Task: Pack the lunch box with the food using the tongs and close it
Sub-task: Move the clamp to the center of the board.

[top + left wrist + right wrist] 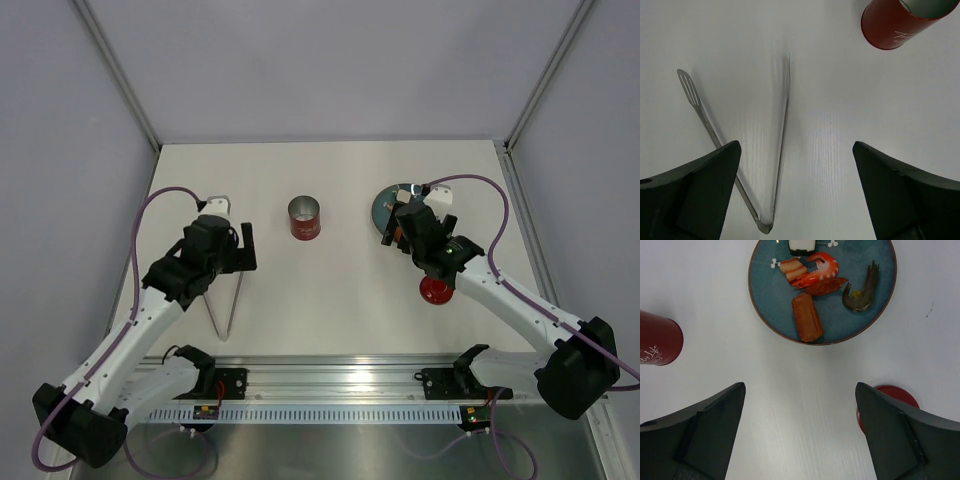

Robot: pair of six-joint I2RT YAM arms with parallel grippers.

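Note:
The lunch box (305, 218), a small red can with a silvery inside, stands open mid-table; it also shows at the top right of the left wrist view (897, 22) and at the left of the right wrist view (657, 340). Its red lid (437, 290) lies apart, under the right arm (892, 394). The food (807, 317), orange-red pieces including a shrimp (817, 267), lies on a blue plate (770, 290). The silver tongs (782, 150) lie flat in a V on the table (233, 305). My left gripper (796, 145) hovers open over them. My right gripper (800, 385) hangs open just short of the plate.
On the plate (385, 205) also lie a dark grey piece (862, 290) and a white piece (801, 246). White walls with metal posts close in the table at the back and sides. A metal rail (330, 380) runs along the near edge.

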